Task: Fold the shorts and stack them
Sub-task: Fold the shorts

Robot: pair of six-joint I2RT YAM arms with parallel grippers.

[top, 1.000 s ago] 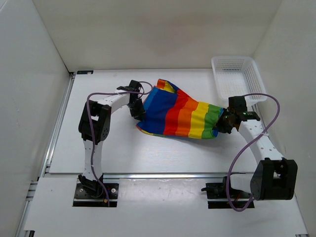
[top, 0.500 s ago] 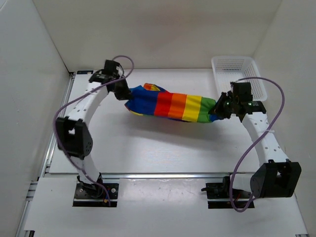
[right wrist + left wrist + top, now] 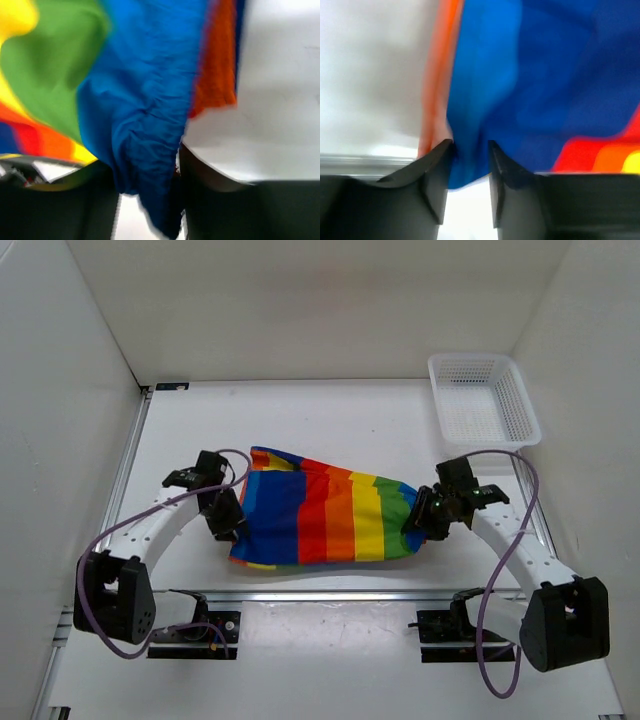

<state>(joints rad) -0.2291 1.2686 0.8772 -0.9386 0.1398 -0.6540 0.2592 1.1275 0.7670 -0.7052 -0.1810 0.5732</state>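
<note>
Rainbow-striped shorts (image 3: pixel 320 518) are spread flat near the front edge of the bench (image 3: pixel 380 420), stretched between both arms. A white mesh basket (image 3: pixel 483 400) is set in the far right corner. The blue end is being released by the left gripper (image 3: pixel 232 528), and the green end is being let go by the right gripper (image 3: pixel 418 520).

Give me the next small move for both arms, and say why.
Probably release both ends onto the table so the shorts lie flat before any fold. The left tool and the right tool are each releasing an opposite end, and the cloth spans between them, spread open near the table's front edge.
</note>
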